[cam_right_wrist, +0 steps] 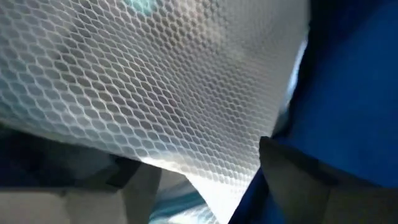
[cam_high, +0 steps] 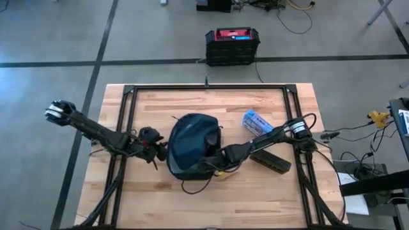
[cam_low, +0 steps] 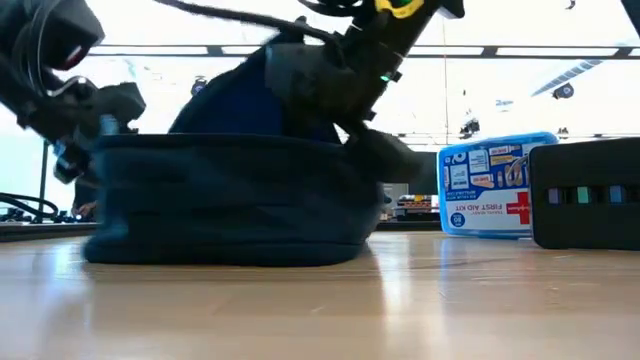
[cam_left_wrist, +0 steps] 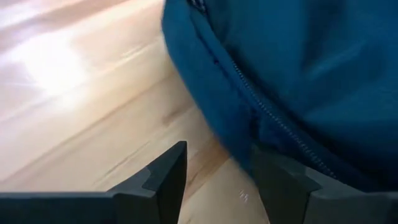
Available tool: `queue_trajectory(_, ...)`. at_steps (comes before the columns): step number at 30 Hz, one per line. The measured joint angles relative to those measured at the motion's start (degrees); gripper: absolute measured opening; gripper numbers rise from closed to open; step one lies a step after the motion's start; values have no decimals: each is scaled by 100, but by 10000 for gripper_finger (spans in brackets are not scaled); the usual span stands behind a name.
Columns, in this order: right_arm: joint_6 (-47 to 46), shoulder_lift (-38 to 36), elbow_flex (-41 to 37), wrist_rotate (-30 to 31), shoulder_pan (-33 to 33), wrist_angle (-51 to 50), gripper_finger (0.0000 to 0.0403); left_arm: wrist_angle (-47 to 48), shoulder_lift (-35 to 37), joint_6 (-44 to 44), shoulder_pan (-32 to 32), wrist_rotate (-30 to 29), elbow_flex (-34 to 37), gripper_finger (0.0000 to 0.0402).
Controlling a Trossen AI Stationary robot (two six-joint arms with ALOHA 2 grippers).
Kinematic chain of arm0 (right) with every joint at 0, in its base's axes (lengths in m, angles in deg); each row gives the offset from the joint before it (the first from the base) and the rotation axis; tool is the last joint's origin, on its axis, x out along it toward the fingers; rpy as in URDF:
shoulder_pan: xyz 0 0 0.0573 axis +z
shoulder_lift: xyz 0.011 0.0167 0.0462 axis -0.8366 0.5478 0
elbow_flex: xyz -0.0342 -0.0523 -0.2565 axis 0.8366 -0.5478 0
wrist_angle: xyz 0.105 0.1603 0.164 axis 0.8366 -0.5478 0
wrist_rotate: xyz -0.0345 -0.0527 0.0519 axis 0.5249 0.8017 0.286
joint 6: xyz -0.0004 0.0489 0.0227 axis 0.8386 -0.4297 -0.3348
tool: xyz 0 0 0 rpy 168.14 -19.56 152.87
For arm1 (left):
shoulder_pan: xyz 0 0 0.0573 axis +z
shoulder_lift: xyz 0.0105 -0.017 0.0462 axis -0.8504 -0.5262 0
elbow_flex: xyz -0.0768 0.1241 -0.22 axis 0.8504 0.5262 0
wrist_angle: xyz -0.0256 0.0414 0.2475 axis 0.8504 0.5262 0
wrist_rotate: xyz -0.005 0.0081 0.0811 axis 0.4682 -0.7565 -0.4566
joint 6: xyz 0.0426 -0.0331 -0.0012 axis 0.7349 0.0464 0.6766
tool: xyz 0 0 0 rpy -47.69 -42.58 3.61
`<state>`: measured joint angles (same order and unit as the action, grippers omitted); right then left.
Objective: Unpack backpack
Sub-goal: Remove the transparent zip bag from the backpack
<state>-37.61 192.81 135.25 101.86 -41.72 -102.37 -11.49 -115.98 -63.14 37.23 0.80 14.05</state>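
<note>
Reaching into the backpack, the right gripper is facing white mesh, fingers apart; the left gripper is flanking its zippered edge, fingers apart.

The backpack is dark navy blue with white honeycomb mesh inside, the desk is pale striped wood, the first aid kit is blue and white with a red cross, and the box is black with a red top.
</note>
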Motion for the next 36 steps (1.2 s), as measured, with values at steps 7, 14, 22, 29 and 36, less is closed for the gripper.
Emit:
queue_trajectory(7,-405,-24,-7,-888,-97,582,114,-923,-645,-43,0,126,289,148)
queue_trajectory(14,-781,-35,2,-991,-149,724,7,-324,-560,234,0,303,-6,133)
queue_trajectory(22,-1496,-249,11,-405,-329,973,1,2454,345,532,-361,413,-1730,117)
queue_trajectory(29,-2474,-361,-165,-378,-724,1004,0,1301,-164,1123,-2339,-1213,-2362,116)
queue_trajectory(36,-2572,-352,-251,-988,-779,1499,0,-105,-1812,1118,-3215,-3165,-2168,111)
